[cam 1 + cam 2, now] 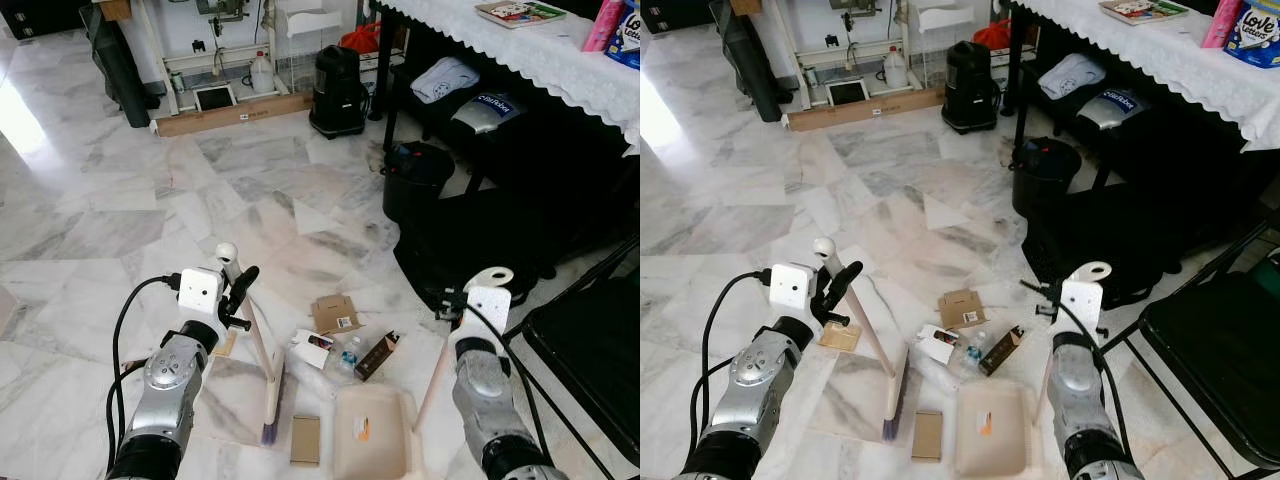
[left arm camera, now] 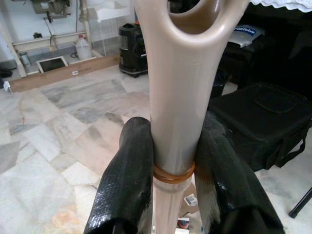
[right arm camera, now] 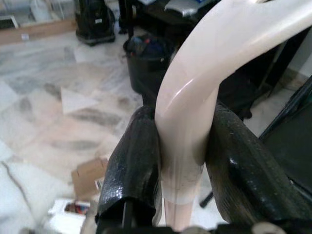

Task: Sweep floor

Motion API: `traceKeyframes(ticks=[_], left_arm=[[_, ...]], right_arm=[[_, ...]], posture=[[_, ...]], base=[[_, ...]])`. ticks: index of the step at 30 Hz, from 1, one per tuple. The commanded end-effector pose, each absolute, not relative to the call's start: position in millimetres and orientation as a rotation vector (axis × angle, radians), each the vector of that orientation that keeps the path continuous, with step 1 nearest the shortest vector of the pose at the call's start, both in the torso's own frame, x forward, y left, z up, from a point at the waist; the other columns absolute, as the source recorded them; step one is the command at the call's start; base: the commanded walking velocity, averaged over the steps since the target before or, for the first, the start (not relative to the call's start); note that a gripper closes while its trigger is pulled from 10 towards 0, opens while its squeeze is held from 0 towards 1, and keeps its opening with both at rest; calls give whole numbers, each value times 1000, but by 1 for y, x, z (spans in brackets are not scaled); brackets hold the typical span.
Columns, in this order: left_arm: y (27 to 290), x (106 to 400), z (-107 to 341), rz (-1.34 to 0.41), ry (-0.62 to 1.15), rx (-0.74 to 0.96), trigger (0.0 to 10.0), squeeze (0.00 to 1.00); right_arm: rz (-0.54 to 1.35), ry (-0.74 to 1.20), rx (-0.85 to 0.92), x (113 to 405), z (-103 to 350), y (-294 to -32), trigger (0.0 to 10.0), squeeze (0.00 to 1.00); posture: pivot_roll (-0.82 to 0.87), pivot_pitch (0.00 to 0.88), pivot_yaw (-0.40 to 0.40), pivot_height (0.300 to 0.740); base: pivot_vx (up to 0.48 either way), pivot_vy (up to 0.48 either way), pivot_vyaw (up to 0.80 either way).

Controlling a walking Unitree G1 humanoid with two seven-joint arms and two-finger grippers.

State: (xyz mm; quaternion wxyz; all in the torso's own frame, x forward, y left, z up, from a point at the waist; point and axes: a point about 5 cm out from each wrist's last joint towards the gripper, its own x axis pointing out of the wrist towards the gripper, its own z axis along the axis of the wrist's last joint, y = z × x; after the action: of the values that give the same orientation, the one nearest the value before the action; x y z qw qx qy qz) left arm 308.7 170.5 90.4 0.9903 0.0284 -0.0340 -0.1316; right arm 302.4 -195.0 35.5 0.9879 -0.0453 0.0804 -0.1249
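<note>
Both end effectors pinch handles: left [image 2: 173,190] the broom [image 1: 268,385], right [image 3: 183,165] the dustpan [image 1: 372,430]; litter [image 1: 345,345] just beyond.

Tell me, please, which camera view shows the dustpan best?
The left eye view: the whole beige dustpan lies on the marble floor, its handle rising to the right gripper. The right eye view shows it much the same. The right wrist view gives just the handle, clamped between the fingers. The left wrist view shows the broom instead.
</note>
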Motion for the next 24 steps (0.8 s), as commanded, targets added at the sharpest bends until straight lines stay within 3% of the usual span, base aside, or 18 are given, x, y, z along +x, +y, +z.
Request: traceKeyframes(ticks=[1,24], left_arm=[[174,309,97,-259,-95,64,10000,0],[178,307,96,-248,-78,75,10000,0]], right_arm=[[-241,162,-115,300,33,-196,10000,0],[-166,84,-210,295,33,-188,10000,0]], posture=[[-32,74,-2,740],[-26,91,1,740]], base=[[0,0,0],[0,0,0]])
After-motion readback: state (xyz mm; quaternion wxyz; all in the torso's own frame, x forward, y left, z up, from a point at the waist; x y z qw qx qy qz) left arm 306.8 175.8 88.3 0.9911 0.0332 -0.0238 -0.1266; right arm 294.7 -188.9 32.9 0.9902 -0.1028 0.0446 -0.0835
